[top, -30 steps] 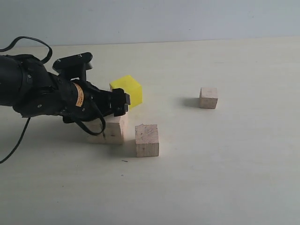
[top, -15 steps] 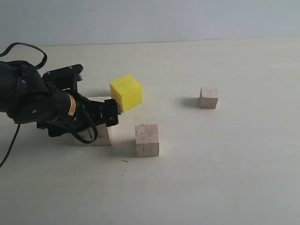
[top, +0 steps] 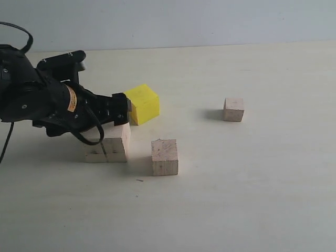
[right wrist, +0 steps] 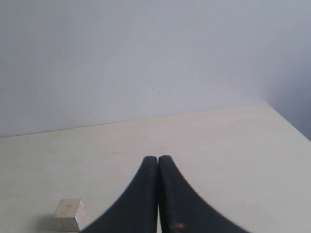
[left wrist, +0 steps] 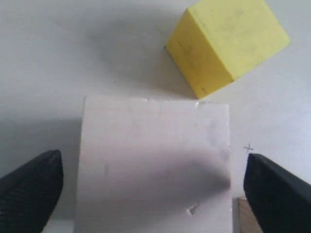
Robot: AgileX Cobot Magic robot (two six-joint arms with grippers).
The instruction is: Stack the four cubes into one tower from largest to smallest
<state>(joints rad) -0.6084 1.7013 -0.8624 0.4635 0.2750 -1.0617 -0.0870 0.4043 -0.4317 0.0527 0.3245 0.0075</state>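
The large pale wood cube (top: 107, 144) rests on the table, and my left gripper (top: 119, 111) hovers just over its top. In the left wrist view the jaws of the left gripper (left wrist: 153, 191) are open, one dark finger (left wrist: 31, 187) on each side of the large cube (left wrist: 153, 155) with a small gap. The yellow cube (top: 142, 104) (left wrist: 226, 43) sits just beyond it, tilted. The medium wood cube (top: 165, 157) stands to the right, and the small wood cube (top: 233, 109) (right wrist: 68, 214) lies farther right. My right gripper (right wrist: 158, 160) is shut and empty, out of the exterior view.
The pale tabletop (top: 252, 184) stretches wide to the right and front. A plain wall (top: 210, 21) runs behind the table's far edge. The left arm's black body and cable (top: 31, 100) fill the left side.
The left arm has drawn back to the left, and the large wood cube has slid left with it, away from the medium cube. The gripper has risen slightly and its jaws have widened.
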